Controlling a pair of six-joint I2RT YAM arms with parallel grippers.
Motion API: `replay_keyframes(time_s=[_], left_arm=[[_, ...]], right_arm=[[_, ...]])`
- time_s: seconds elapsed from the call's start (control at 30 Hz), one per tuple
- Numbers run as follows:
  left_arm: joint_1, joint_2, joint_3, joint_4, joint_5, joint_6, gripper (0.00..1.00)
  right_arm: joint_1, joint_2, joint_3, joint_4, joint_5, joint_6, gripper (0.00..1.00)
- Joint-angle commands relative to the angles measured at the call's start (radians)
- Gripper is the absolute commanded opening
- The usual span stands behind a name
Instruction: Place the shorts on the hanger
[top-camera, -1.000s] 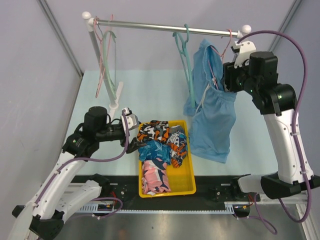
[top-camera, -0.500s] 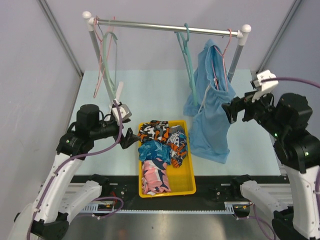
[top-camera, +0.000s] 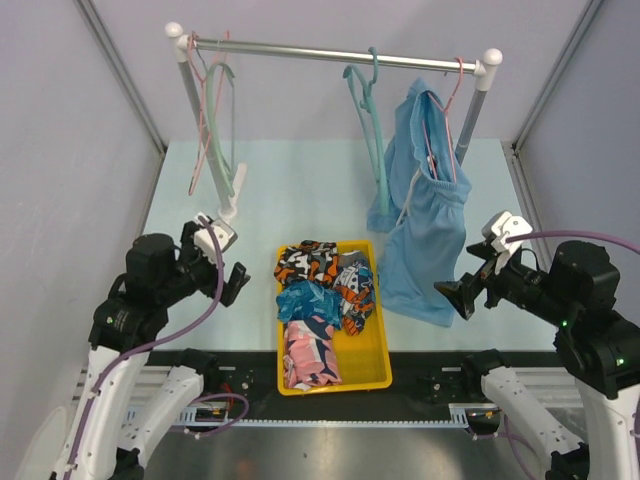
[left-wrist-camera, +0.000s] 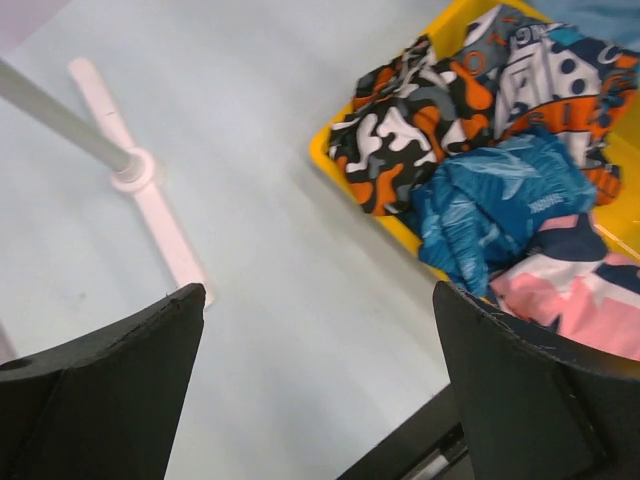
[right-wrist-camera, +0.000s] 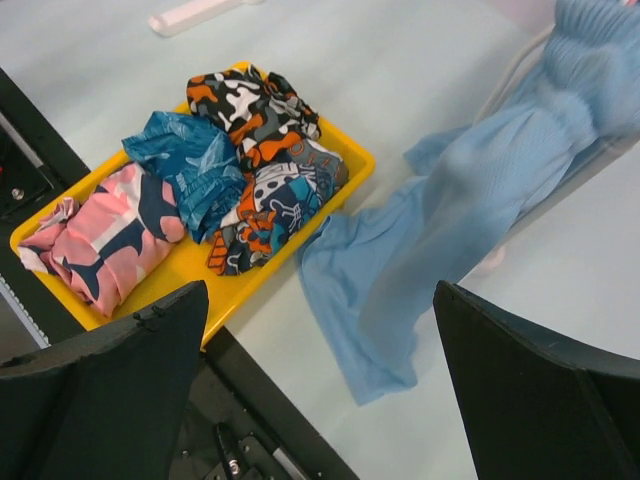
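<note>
Shorts (top-camera: 430, 250): thin cloth, matt, soft folds; waistband gathered, ribbed look. Hanger (top-camera: 448, 100): thin, wire-like, smooth. Rail (top-camera: 300, 52): bare metal, shiny. Teal hanger (top-camera: 380, 140): plastic, smooth. Bin (top-camera: 368, 358): yellow plastic, glossy. Clothes in bin (top-camera: 320, 300): printed cloth, matt, crumpled. Table (top-camera: 290, 190): smooth, semi-matt w/ faint sheen. Fingers (left-wrist-camera: 530, 390) of left gripper (left-wrist-camera: 315, 300): black, matt, edges slightly grainy. Rack foot (left-wrist-camera: 160, 215): white plastic, smooth.
</note>
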Motion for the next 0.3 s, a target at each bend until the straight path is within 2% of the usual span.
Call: replay_keyframes(time_s=[0.0, 0.27], left_arm=[[0.008, -0.038, 0.004, -0.001, -0.155, 0.055, 1.0], [0.009, -0.078, -0.019, 0.03, -0.219, 0.026, 1.0]], right_arm=[[-0.001, -0.055, -0.038, -0.013, 0.015, 0.017, 1.0], [-0.037, -0.108, -0.085, 0.027, 0.099, 0.138, 1.0]])
